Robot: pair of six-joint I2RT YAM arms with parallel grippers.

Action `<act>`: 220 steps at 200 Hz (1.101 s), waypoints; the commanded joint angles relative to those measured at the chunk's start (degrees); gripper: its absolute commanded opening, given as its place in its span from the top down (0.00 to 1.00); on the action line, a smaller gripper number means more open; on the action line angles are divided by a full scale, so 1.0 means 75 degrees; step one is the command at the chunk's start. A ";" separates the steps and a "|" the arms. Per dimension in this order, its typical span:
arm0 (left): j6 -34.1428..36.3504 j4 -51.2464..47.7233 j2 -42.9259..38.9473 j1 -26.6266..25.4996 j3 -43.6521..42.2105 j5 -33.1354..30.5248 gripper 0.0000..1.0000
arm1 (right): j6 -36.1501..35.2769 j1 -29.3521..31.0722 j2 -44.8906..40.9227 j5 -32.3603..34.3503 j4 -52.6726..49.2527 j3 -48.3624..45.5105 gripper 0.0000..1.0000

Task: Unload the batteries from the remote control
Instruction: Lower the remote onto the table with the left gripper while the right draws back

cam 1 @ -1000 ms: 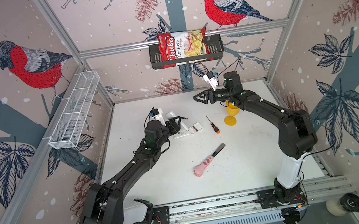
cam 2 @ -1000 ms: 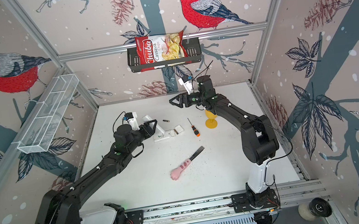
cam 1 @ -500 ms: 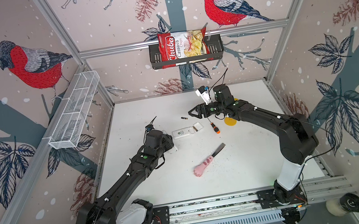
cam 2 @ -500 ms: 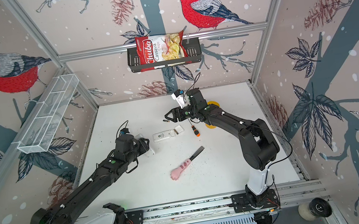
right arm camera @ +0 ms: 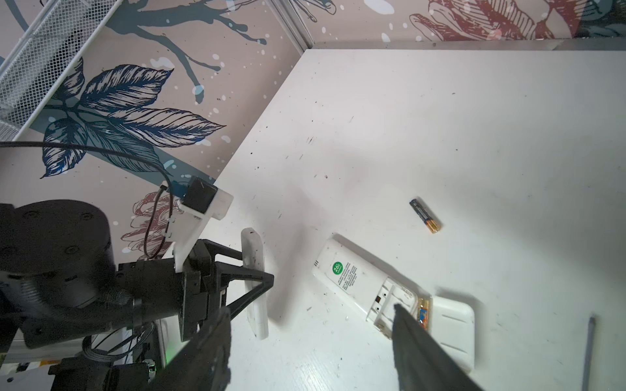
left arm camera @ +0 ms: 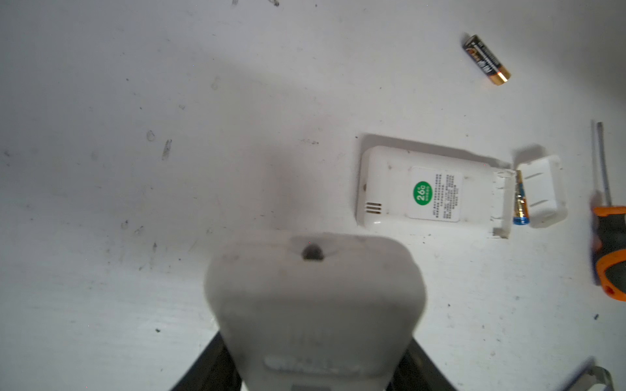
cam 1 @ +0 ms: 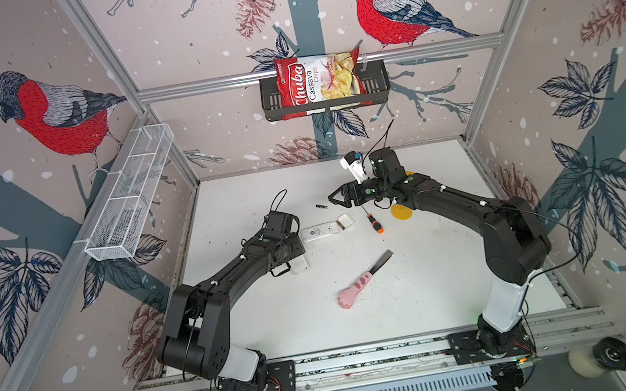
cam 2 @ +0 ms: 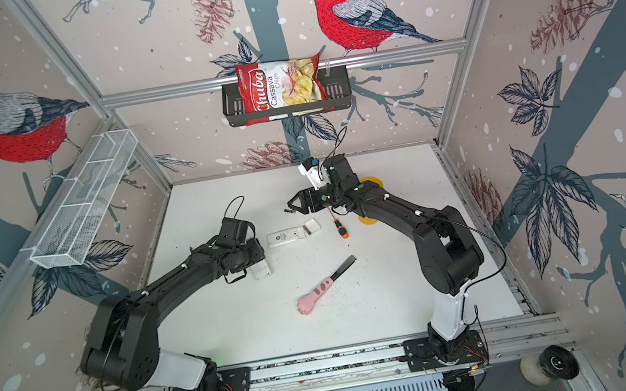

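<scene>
**Both arms shifted: one cell out, one still in the bay**

Since a second ago, left arm [cam 1: 230,272] has drawn back from the middle of the white worktop [cam 1: 244,198] toward its near-left side. Right arm [cam 1: 451,201] has swung from the far edge toward the centre. Open remote, cover and loose battery lie where they lay.

Left jaws: clamped on the sides of a second white plastic remote [left arm camera: 311,304], held on edge. Cannot tell whether it touches the worktop.

Next right: a flat white plastic remote control with a round green sticker [cam 1: 319,232], back up, bay open at its right end. A slim bay battery [left arm camera: 520,203], gold and blue at its visible end, sits in that bay.

The loose battery [cam 1: 321,206], a slim black cylinder with a copper end, lies flat just beyond the remote control, apart from it.

Right jaws: wide apart, holding nothing, tips just right of the loose battery. In the right wrist view one fingertip [right arm camera: 411,345] shows over the open bay.

A small white rectangular cover [cam 1: 346,221] lies against the bay end. A pink paw-shaped handle with a black blade [cam 1: 353,293] lies nearer the front, well apart. An orange-and-black-handled screwdriver [cam 1: 374,223] lies near the cover on its right. A flat yellow disc [cam 1: 402,212] lies partly under the right arm.
</scene>
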 commanded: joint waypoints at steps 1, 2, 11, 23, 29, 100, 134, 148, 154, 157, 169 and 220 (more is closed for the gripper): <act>0.0294 -0.0266 0.0241 0.0081 0.0162 0.0170 0.49 | -0.0154 0.0003 -0.0019 0.0121 -0.0078 0.0049 0.26; 0.0303 -0.0282 0.0254 0.0085 0.0173 0.0168 0.49 | -0.0157 0.0003 -0.0022 0.0121 -0.0078 0.0049 0.26; 0.0365 -0.0339 0.0378 0.0119 0.0248 0.0219 0.48 | -0.0156 0.0004 0.0007 0.0112 -0.0088 0.0059 0.25; 0.0429 -0.0350 0.0515 0.0152 0.0303 0.0299 0.47 | -0.0161 0.0004 0.0052 0.0121 -0.0124 0.0082 0.26; 0.0462 -0.0385 0.0583 0.0168 0.0321 0.0313 0.46 | -0.0161 0.0004 0.0066 0.0109 -0.0126 0.0084 0.26; 0.0557 -0.0059 0.0812 0.0264 0.0268 0.0632 0.35 | -0.0199 0.0003 0.0093 0.0152 -0.0175 0.0107 0.26; 0.0573 -0.0081 0.0755 0.0264 0.0355 0.0618 0.31 | -0.0256 0.0004 0.0047 0.0202 -0.0260 0.0142 0.26; 0.0558 -0.0055 0.0566 0.0270 0.0239 0.0549 0.28 | -0.0266 -0.0002 0.0025 0.0244 -0.0280 0.0126 0.26; 0.0533 -0.0032 0.0447 0.0264 0.0158 0.0521 0.27 | -0.0279 0.0004 0.0022 0.0256 -0.0290 0.0119 0.26; 0.0515 -0.0011 0.0384 0.0263 0.0096 0.0501 0.27 | -0.0285 0.0004 0.0022 0.0261 -0.0290 0.0122 0.25; 0.0428 0.0155 0.0124 0.0275 -0.0177 0.0486 0.26 | -0.0282 0.0003 0.0019 0.0262 -0.0303 0.0119 0.25; 0.0129 0.1061 -0.0796 0.0276 -0.1438 0.1024 0.23 | -0.0313 0.0015 -0.0141 0.0404 -0.0355 0.0096 0.25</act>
